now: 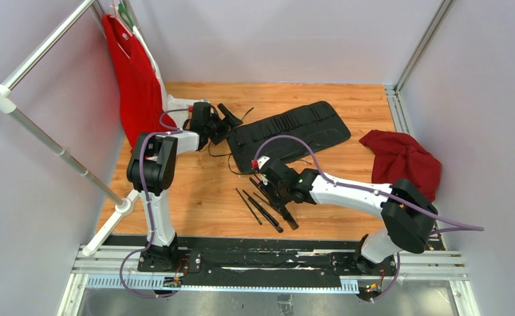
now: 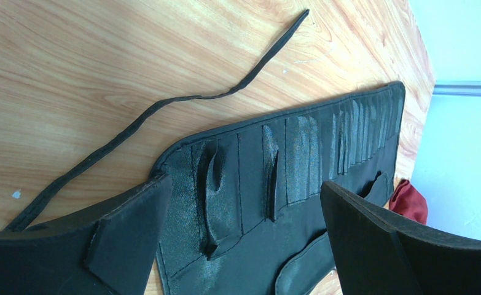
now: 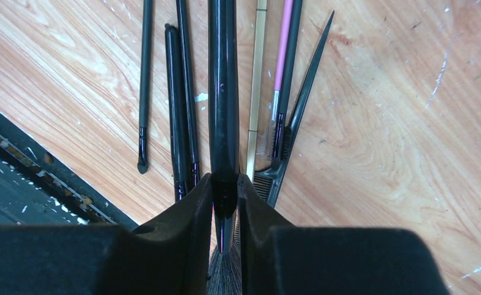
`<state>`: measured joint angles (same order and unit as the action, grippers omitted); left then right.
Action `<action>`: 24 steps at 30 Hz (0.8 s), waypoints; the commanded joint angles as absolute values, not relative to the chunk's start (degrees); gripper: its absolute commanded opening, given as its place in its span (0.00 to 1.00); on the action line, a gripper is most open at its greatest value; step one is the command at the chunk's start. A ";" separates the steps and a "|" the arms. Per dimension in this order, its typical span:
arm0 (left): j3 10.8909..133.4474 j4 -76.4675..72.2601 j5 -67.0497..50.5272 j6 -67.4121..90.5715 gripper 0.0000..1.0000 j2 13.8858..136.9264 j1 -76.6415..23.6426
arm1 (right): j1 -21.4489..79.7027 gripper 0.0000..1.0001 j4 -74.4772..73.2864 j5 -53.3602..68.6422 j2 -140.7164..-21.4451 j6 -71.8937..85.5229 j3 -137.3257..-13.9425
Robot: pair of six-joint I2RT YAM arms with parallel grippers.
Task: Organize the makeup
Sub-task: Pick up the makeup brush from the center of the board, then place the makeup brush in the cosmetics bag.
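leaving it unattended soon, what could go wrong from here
The right gripper pinches the thick black brush near its bristles, so the long handle may swing or slip. Thin brushes lie close on both sides and could get dragged. The loose cord by the roll might snag the open left gripper.

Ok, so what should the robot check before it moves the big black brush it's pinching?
1. Right gripper is shut on the thick glossy black brush, with the handle centred between the fingers: ok.
2. That brush is lifted clear of the thin brushes lying on the wooden table: cannot tell.
3. Black fabric slotted roll lies unrolled, pockets facing up: ok.
4. Pockets seen by the left wrist camera are empty: ok.
5. Left gripper is open over the roll's end: ok. Whether it touches the roll: cannot tell.
6. Thin black cord lies on the wood, off the pockets: ok.
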<state>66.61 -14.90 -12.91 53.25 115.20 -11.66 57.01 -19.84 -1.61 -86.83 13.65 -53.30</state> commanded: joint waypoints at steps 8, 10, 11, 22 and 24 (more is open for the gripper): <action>63.73 -9.10 -11.14 53.22 0.98 115.34 -10.46 | 56.44 0.01 -35.59 -4.89 -91.43 12.16 -73.49; 63.50 -9.14 -11.16 53.26 0.98 115.16 -10.46 | 55.95 0.01 -38.40 -5.47 -94.07 12.12 -78.26; 63.35 -9.14 -11.07 53.31 0.98 115.00 -10.46 | 55.52 0.01 -39.50 -5.37 -95.42 12.13 -80.47; 62.18 -10.00 -11.72 53.98 0.98 114.60 -10.37 | 50.93 0.01 -49.66 -3.10 -105.63 14.60 -97.05; 62.02 -10.11 -11.78 54.17 0.98 114.61 -10.37 | 49.87 0.01 -50.82 -2.50 -106.70 14.85 -98.69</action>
<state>64.58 -16.05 -12.84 54.13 114.13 -11.31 52.16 -44.77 -3.77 -105.03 13.50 -94.43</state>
